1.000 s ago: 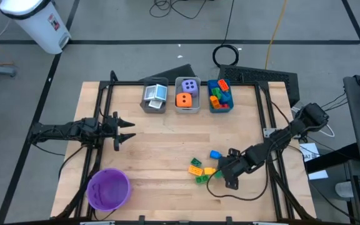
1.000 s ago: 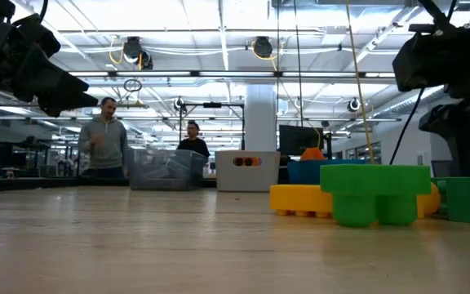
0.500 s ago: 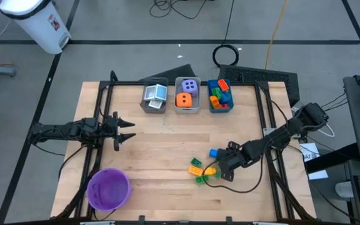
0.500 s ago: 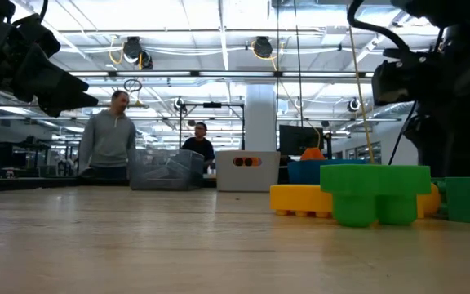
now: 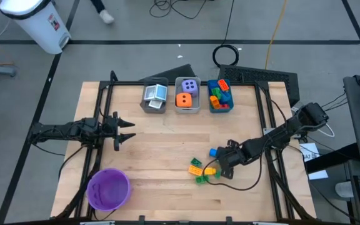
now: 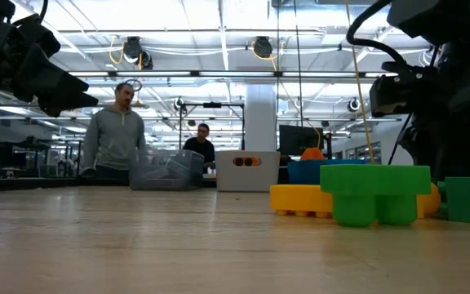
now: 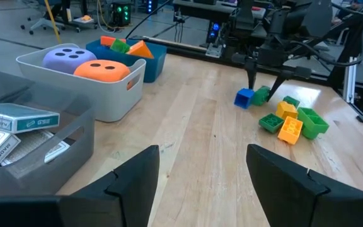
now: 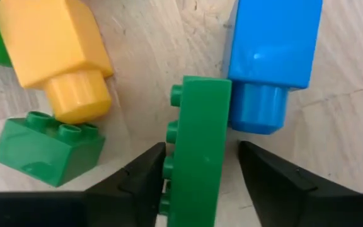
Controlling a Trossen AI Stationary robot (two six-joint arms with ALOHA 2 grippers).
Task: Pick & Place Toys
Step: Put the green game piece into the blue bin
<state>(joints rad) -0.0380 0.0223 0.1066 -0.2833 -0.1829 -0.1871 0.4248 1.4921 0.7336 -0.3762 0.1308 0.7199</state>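
Toys lie in two groups on the pale wooden tabletop: a loose cluster of glossy plastic bricks near the right arm, and the rest sorted into three bins along the far edge. In the right wrist view the right end effector stands with its two dark fingers either side of a narrow green brick, studs on its side; the fingers look just off its faces, so a firm grip cannot be confirmed. Beside it sit a blue brick with one round peg, a yellow brick, partly cut off at the frame edge, and a squat green block with three studs. From above this cluster is small and partly hidden under the arm. The left end effector hovers open and empty over the tabletop's left side, well apart from everything. The grey bin holds flat white-and-teal cards, the middle bin a purple die and an orange die, both rounded, and the blue bin mixed bricks. A round purple bowl sits at the near left corner. In the low view two people stand beyond the tabletop, indistinct.
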